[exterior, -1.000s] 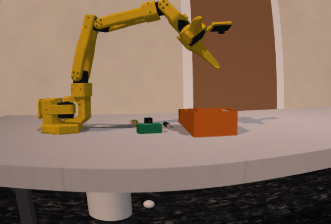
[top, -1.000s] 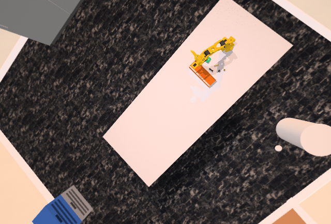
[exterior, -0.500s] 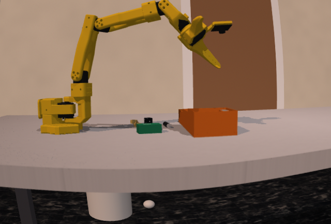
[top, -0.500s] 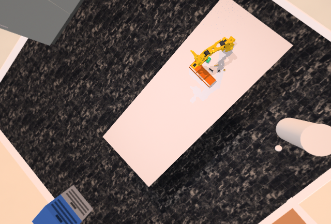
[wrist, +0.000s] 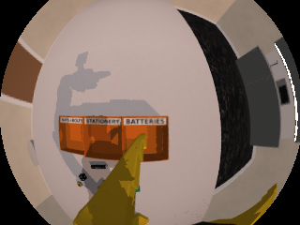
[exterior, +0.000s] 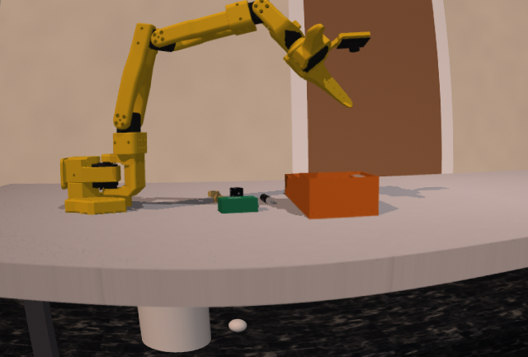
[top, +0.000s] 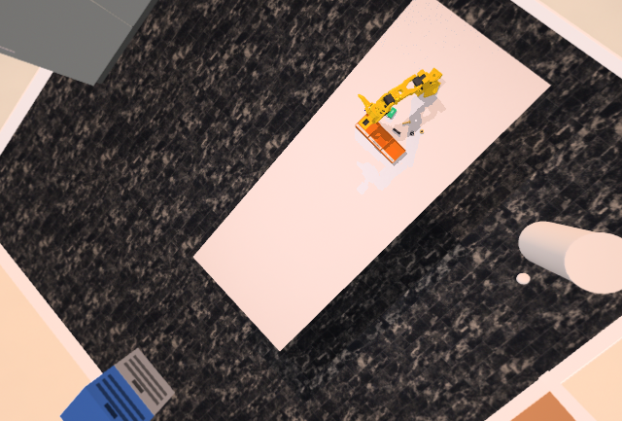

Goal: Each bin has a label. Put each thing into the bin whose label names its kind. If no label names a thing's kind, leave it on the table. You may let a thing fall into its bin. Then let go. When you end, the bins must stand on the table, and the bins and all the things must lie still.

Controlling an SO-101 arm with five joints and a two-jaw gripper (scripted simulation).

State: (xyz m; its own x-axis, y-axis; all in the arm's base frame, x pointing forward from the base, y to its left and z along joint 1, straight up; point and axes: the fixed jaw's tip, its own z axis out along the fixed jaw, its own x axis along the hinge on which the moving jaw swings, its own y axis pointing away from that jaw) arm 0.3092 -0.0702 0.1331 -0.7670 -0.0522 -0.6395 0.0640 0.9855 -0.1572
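A row of three joined orange bins (exterior: 332, 194) stands on the table; it also shows from above (top: 380, 141). In the wrist view the bins (wrist: 114, 138) carry labels; I read "STATIONERY" on the middle one and "BATTERIES" on the right one, and the left label reads "NUTS + BOLTS". My gripper (exterior: 334, 76) hangs high above the bins, open and empty. Between the arm's base and the bins lie a green block (exterior: 237, 204), a small black cube (exterior: 236, 191), a small tan piece (exterior: 214, 194) and a short dark cylinder with a silver tip (exterior: 267, 199).
The arm's yellow base (exterior: 96, 186) stands at the left of the table. The table's edges are far from the bins on all sides. A white ball (exterior: 237, 324) lies on the floor next to a white cylinder.
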